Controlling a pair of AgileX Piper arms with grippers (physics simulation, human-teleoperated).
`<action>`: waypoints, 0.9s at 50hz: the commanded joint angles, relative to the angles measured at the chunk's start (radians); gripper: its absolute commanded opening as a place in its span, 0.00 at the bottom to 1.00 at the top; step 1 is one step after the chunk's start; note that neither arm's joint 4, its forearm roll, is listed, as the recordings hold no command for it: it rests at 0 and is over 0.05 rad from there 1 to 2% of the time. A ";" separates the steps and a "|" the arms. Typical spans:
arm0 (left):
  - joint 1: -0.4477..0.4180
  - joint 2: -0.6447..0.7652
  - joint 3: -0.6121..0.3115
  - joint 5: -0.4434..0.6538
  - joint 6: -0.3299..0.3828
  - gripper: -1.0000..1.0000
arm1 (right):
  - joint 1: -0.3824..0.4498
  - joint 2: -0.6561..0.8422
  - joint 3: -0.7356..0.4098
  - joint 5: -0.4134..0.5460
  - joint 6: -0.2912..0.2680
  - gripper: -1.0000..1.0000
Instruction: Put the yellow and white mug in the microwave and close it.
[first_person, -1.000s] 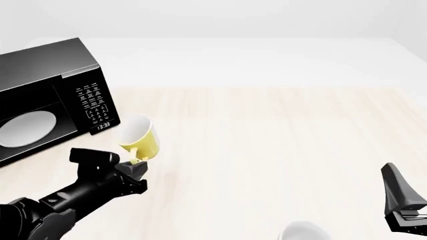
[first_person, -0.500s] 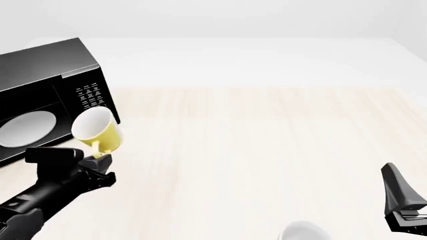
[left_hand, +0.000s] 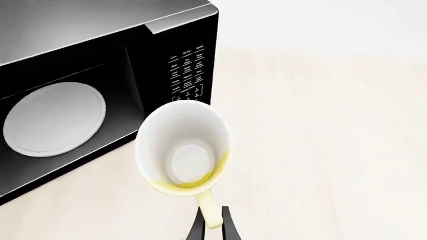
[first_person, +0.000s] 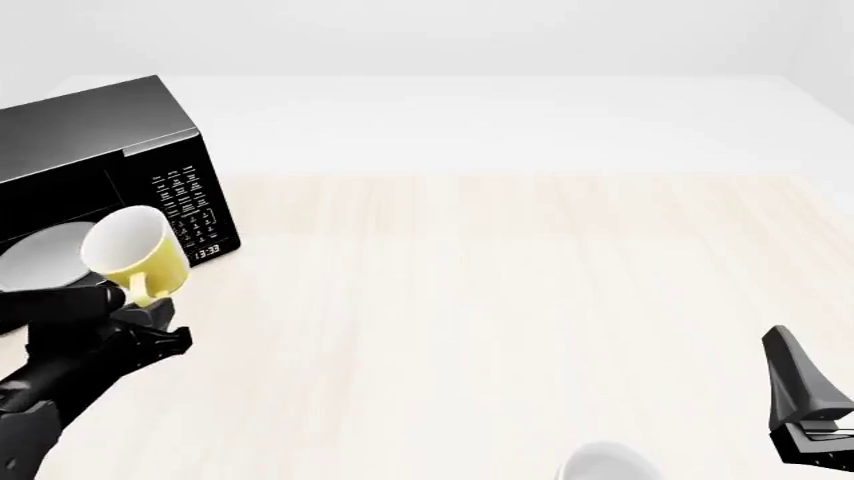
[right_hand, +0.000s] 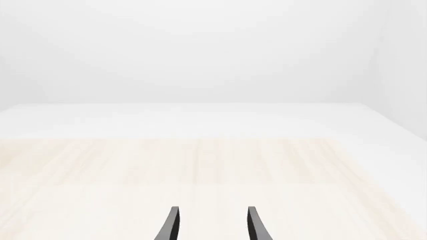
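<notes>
- The microwave (first_person: 100, 190) sits just ahead of the left gripper (first_person: 147, 310), a glossy black box with a white-lettered keypad and a lit clock; its cavity looks open towards the arm, though no door shows in either view, so I cannot tell how far it is swung; the round white turntable plate (left_hand: 55, 119) lies flat inside, smooth and matte
- The left gripper, black and angular, pinches the loop handle of the yellow and white mug (first_person: 134, 258); the mug is carried tipped, its mouth turned back towards the wrist camera, showing a clean white interior and a thin yellow rim; it hangs off the table (first_person: 534, 300), just in front of the cavity opening and beside the keypad, not yet inside
- The step in hand, as I judge it, is the carry to the oven; the next move calls for pushing forward through the opening, righting the mug over the plate, then letting go; the door comes after
- The table is pale wood-grain, flat and bare of texture
- The right gripper (right_hand: 210, 225) idles far off, its slim dark fingers spread with nothing between them; a white rounded object (first_person: 607, 463) lies near it
</notes>
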 joint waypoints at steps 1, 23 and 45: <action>0.095 0.032 -0.017 -0.030 0.006 0.00 | 0.001 -0.001 0.001 0.000 0.000 1.00; 0.211 0.171 -0.077 -0.096 0.025 0.00 | 0.001 -0.002 0.001 0.001 0.000 1.00; 0.274 0.304 -0.161 -0.129 0.035 0.00 | 0.000 -0.002 0.001 0.000 0.000 1.00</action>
